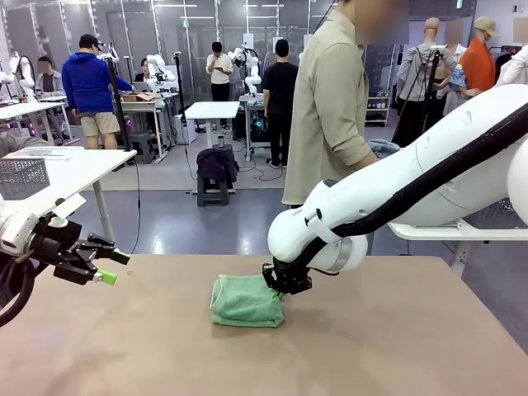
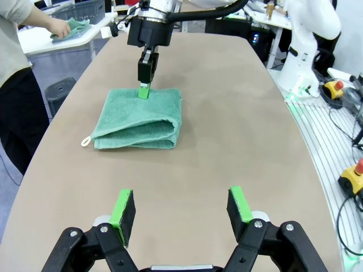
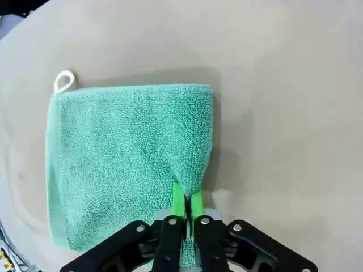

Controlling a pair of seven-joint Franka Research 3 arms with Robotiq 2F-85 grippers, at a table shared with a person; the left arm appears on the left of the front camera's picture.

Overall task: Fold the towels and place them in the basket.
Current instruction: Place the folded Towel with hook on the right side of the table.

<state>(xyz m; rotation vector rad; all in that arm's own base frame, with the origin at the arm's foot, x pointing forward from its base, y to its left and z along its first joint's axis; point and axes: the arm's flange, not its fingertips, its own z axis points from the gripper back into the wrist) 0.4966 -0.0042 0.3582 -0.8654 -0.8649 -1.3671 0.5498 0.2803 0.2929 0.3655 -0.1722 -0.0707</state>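
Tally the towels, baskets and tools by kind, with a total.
Towels: 2 (green towel, second towel)
Baskets: 2 (dark basket, grey basket)
Tools: 2 (left tool, right tool)
Total: 6

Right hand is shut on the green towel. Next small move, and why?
Probably lift the right hand slightly: its jaws are shut on the edge of the folded mint green towel, which lies flat on the table, and the left hand hangs open, apart from it.
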